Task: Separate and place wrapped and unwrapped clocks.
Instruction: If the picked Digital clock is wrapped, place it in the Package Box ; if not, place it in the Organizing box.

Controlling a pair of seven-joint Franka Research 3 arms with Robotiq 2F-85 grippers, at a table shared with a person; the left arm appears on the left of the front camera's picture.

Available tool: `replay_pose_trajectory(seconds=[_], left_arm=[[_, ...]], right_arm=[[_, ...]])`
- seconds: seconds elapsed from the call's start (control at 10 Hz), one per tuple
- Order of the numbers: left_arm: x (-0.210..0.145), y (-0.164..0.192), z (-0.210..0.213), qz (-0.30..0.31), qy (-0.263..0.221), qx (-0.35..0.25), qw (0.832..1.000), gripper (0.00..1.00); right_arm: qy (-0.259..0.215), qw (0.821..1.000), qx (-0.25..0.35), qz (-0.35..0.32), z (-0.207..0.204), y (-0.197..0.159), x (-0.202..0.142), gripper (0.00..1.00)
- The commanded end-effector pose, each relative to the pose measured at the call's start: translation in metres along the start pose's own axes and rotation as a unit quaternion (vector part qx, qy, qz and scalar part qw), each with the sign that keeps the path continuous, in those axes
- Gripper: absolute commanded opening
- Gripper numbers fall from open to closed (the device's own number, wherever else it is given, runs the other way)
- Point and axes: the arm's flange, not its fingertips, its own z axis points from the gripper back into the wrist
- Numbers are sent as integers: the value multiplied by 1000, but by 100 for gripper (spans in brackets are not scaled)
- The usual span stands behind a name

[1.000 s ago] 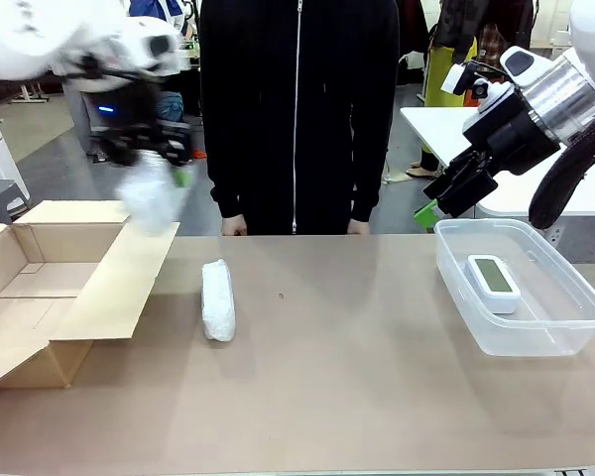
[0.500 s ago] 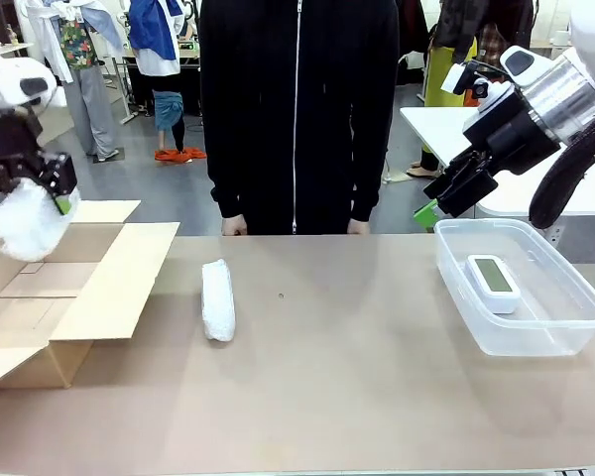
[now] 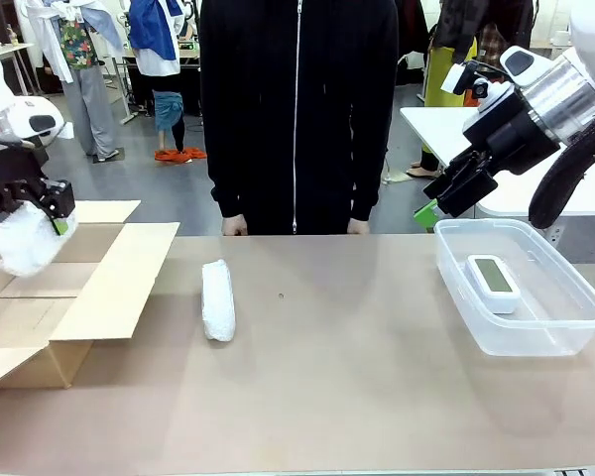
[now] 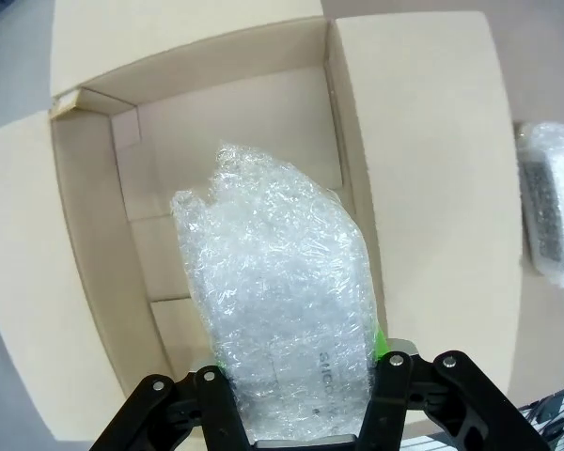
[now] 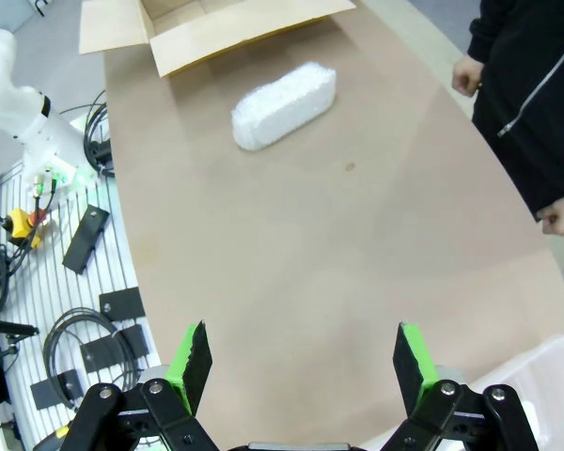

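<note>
Observer: Bubble wrap comes first. One oblong bundle of crinkly white translucent bubble wrap (image 4: 277, 301) hangs over the open brown cardboard box (image 4: 85, 282). The left gripper (image 4: 296, 399) has it clenched at the near end, jaws pressing into the padding.

Planner: Such a bundle looks light and squashy, with a surface that is probably slick. Its contents are hidden, so it may be fragile. A hold across the short width, near the middle, seems safest.

Observer: A second white bubble-wrap bundle (image 3: 217, 299) lies on the brown counter (image 3: 357, 387), just beside the box's outspread flap. The bare white digital clock with a dark screen (image 3: 493, 282) lies inside the clear plastic tub (image 3: 521, 342) on the right.

Planner: And the right gripper (image 3: 444, 203)?

Observer: Its jaws are spread wide, grasping nothing, high above the tub's far rim.

Planner: Room looks generous, since the box mouth is wider than the bundle, though its walls and flaps could catch a low swing. The person in a black zipped jacket (image 3: 297, 109) stands at the far edge with hands near the counter, so a reach for the second bundle should keep to the near side.
</note>
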Motion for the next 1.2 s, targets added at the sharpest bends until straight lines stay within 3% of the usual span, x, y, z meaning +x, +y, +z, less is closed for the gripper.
replay_pose_trajectory(seconds=[0.0, 0.2, 0.6, 0.9, 1.0, 1.1], left_arm=[[2, 3, -12, 1, 8, 0, 1000, 54], [34, 35, -40, -19, 61, -28, 998, 54], [38, 44, -100, -33, 62, -35, 997, 54], [39, 45, -119, -26, 71, -35, 997, 54], [40, 46, -121, -32, 74, -40, 996, 100], [39, 45, -121, -31, 79, -42, 996, 100]], right_arm=[[4, 1000, 4, 8, 2, -2, -1, 100], [4, 1000, 4, 8, 2, -2, -1, 100], [4, 1000, 4, 8, 2, -2, -1, 100], [4, 1000, 4, 8, 2, -2, -1, 100], [4, 1000, 4, 8, 2, -2, -1, 100], [4, 1000, 4, 8, 2, -2, -1, 100]])
